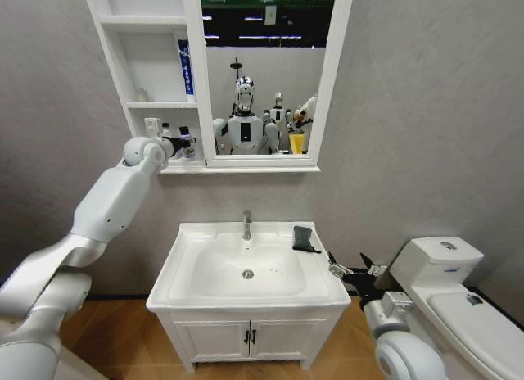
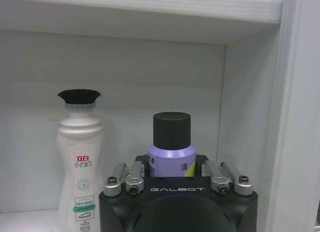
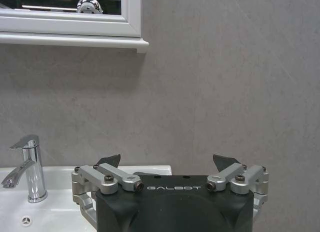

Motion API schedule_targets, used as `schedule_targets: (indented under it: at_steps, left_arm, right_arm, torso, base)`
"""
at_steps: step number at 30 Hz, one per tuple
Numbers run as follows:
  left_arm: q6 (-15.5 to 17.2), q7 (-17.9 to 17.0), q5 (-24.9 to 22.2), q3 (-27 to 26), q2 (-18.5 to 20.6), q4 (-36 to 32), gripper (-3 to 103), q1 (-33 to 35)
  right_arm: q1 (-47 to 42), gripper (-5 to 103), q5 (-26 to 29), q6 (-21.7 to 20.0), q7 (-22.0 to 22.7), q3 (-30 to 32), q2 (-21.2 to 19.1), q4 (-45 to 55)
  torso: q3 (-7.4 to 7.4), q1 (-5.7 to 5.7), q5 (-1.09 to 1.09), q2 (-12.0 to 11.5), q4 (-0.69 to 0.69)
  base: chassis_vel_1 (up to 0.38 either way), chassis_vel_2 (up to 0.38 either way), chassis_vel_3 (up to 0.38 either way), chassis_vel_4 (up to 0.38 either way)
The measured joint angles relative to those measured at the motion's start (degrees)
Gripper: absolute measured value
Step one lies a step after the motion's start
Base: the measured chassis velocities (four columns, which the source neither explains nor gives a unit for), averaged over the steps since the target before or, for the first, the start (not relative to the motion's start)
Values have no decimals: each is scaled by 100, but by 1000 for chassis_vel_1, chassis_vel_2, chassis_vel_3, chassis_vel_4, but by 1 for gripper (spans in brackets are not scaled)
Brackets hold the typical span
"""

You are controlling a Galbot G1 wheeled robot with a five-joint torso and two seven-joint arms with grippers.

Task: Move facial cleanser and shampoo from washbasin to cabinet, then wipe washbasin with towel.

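On lowest cabinet (image 1: 154, 110) shelf, purple bottle (image 2: 171, 159) (black-capped), white bottle (image 2: 80, 162).

Head camera high over washbasin (image 1: 246, 269); wrist cameras close.

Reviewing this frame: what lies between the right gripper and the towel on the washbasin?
Nothing: in the head view, the open right gripper hangs beside the towel, with just bare washbasin rim between.

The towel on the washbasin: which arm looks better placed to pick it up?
The right. Its gripper hangs open just beside the towel at the washbasin's back corner. The left gripper is up in the cabinet's lowest niche, around a purple bottle.
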Motion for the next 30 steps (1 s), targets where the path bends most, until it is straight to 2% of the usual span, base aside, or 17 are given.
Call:
schedule_targets:
  at_steps: [10, 11, 13, 16, 17, 19, 21, 22, 23, 25, 30]
  left_arm:
    - [-118, 55, 173, -22, -22, 123, 41, -3]
    - [-134, 52, 191, -22, -24, 129, 52, -3]
    - [-138, 53, 204, -22, -26, 130, 52, -2]
    - [-148, 56, 243, -30, -49, 137, 68, 19]
    - [-148, 56, 243, -30, -49, 137, 68, 19]
    - [-167, 57, 254, -36, -59, 138, 78, 36]
    - [-178, 57, 257, -40, -60, 137, 78, 41]
    - [-211, 59, 259, -68, -56, 115, 89, 64]
    - [-211, 59, 259, -68, -56, 115, 89, 64]
    - [-227, 75, 257, -96, -15, 56, 98, 96]
    - [-229, 167, 199, -144, 121, -139, 100, 209]
  right_arm:
    - [-2, 100, 27, 1, 60, -2, -30, 6]
    - [-3, 100, 21, 0, 60, -11, -8, 6]
    - [-5, 100, 16, -1, 61, -14, 1, 6]
    - [-17, 100, 8, -2, 66, -10, 5, 14]
    - [-17, 100, 8, -2, 66, -10, 5, 14]
    - [-29, 100, 9, -3, 72, 10, -2, 24]
    - [-34, 100, 9, -3, 73, 13, -3, 26]
    - [-51, 100, 9, -4, 78, 24, -2, 35]
    - [-51, 100, 9, -4, 78, 24, -2, 35]
    - [-54, 100, 7, -4, 80, 23, 5, 41]
    - [-45, 100, -1, -6, 93, -6, 12, 57]
  torso:
    - [0, 0, 0, 1, 2]
    - [0, 0, 0, 1, 2]
    - [0, 0, 0, 1, 1]
    - [0, 0, 0, 1, 2]
    - [0, 0, 0, 1, 2]
    - [0, 0, 0, 1, 1]
    - [0, 0, 0, 1, 1]
    - [0, 0, 0, 1, 1]
    - [0, 0, 0, 1, 1]
    - [0, 0, 0, 1, 0]
    - [0, 0, -1, 1, 2]
  base:
    - [0, 0, 0, 0]
    - [0, 0, 0, 0]
    - [0, 0, 0, 0]
    - [0, 0, 0, 0]
    - [0, 0, 0, 0]
    - [0, 0, 0, 0]
    - [0, 0, 0, 0]
    - [0, 0, 0, 0]
    - [0, 0, 0, 0]
    - [0, 0, 0, 0]
    - [0, 0, 0, 0]
